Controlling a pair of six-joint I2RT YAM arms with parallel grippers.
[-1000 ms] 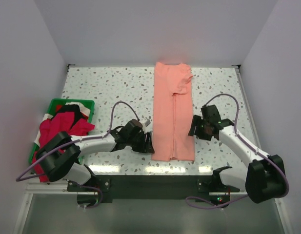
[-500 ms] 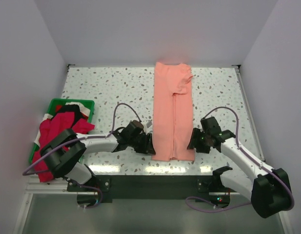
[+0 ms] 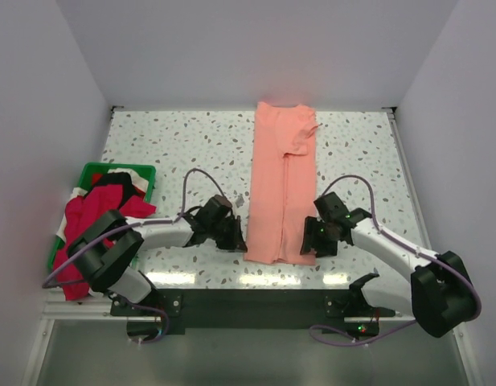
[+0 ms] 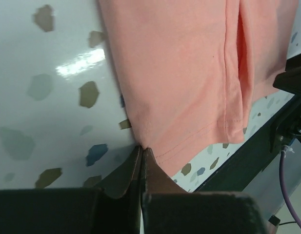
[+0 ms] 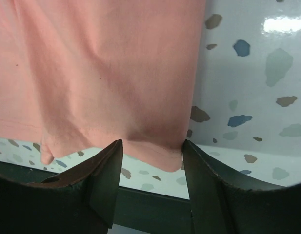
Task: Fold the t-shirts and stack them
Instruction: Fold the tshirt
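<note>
Salmon cloth fills the middle of the speckled table [image 3: 175, 145]: one pink shirt [image 3: 284, 185], folded into a long narrow strip running from the far edge toward the arms. One green bin [image 3: 91, 170] sits at the left and holds a heap: one red shirt [image 3: 83, 217] spilling over its rim, with some black cloth [image 3: 111, 183] and white cloth [image 3: 139, 173] behind it. How many garments those make cannot be told.

Only the overhead view takes in the bin and the strip's full length. The left wrist view shows the left gripper [image 4: 141, 158] pinched tight on the hem at the strip's near left corner. The right wrist view shows the right gripper [image 5: 152, 161] with jaws apart, straddling the near right corner, cloth lying flat between its fingers [image 5: 106, 175].
</note>
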